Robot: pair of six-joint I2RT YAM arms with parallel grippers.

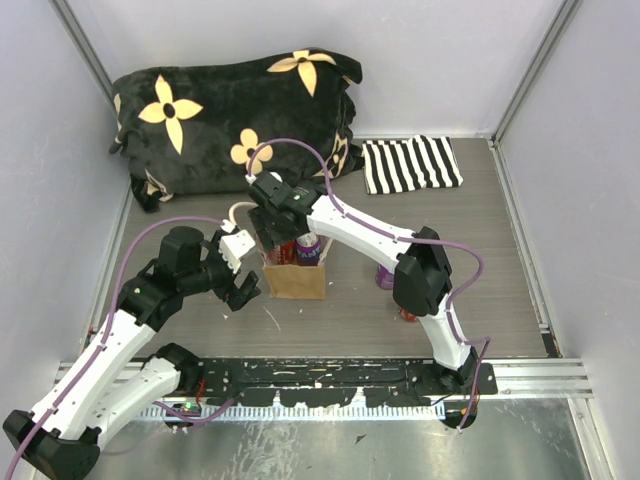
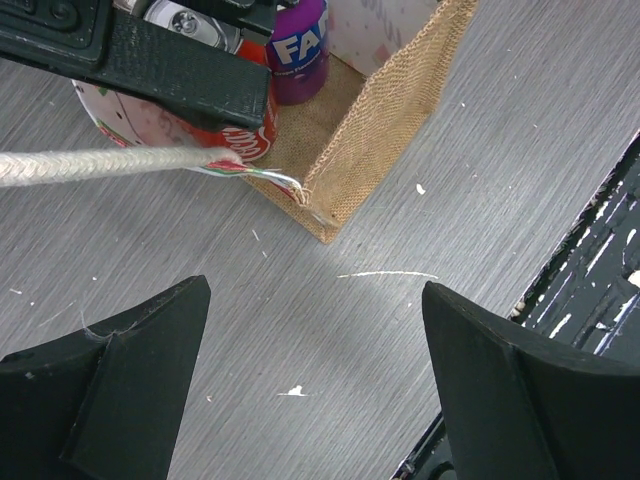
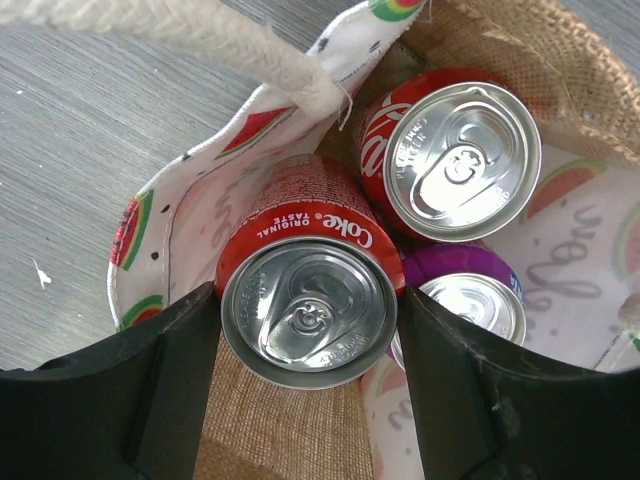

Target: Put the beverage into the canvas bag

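The canvas bag [image 1: 297, 281] stands upright mid-table, tan burlap with a watermelon-print lining [image 3: 170, 262]. My right gripper [image 3: 308, 335] reaches down into its mouth, shut on a red Coke can [image 3: 305, 300] held upright just inside the rim. A second Coke can [image 3: 462, 160] and a purple can [image 3: 470, 305] stand in the bag beside it. My left gripper [image 2: 315, 340] is open and empty over bare table just left of the bag [image 2: 385, 130], near its cream rope handle [image 2: 100, 165]. In the top view the right gripper [image 1: 281, 232] covers the bag's opening.
A black flowered cushion [image 1: 235, 110] lies at the back left, a black-and-white striped cloth [image 1: 410, 165] at the back right. A purple can [image 1: 385, 278] and a red object [image 1: 408, 316] sit by the right arm. A black rail [image 1: 330, 375] runs along the near edge.
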